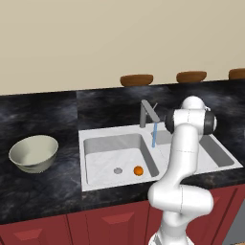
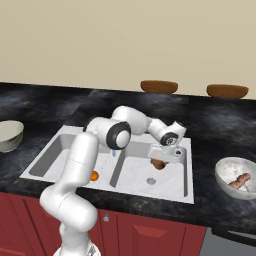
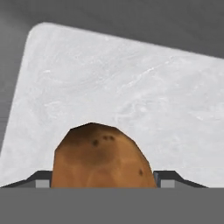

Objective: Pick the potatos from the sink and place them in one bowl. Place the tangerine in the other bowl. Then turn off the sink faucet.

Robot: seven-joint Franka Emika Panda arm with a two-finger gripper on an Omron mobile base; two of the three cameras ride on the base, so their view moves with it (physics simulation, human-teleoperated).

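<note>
In the hand view a brown potato fills the gap between my gripper's two fingertips, over the white floor of the sink. The right base view has my gripper down in the sink's right basin, shut on that potato. The orange tangerine lies in the left basin beside its drain. A longer reddish potato rests in the grey bowl on the right counter. The cream-green bowl stands left of the sink. Water runs from the grey faucet.
Flat brown ovals sit behind the black counter. Red cabinet fronts run below the counter. My own arm crosses over the sink's divider.
</note>
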